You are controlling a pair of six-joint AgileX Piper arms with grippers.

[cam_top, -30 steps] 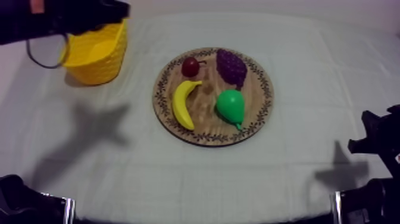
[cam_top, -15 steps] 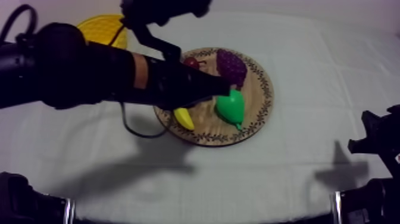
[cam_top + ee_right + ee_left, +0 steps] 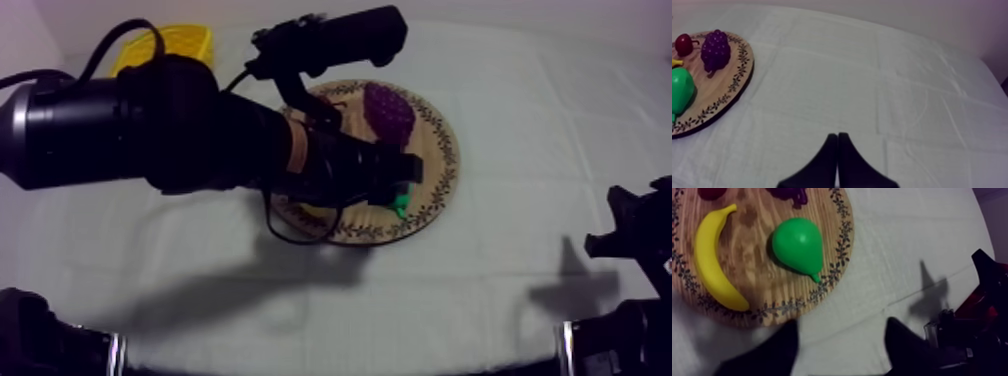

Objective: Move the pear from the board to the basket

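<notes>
Now our left jaws have swung from the yellow basket (image 3: pixel 187 40) to the wooden board (image 3: pixel 754 275) and hang released, the pear (image 3: pixel 798 244) lying on it just ahead of them, so grasping comes next; our right jaws rest clenched.

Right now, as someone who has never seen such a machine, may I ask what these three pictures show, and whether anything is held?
This is a robot with two arms, one at each side of a table. One picture is taken from above; the other two come from cameras on the arms' wrists. The left arm reaches over the board; the left gripper is open near the board's edge and holds nothing. The right gripper is shut on nothing, off to the side. On the board lie a pear, a banana, grapes and a small red fruit. A basket stands beyond the left arm.
</notes>
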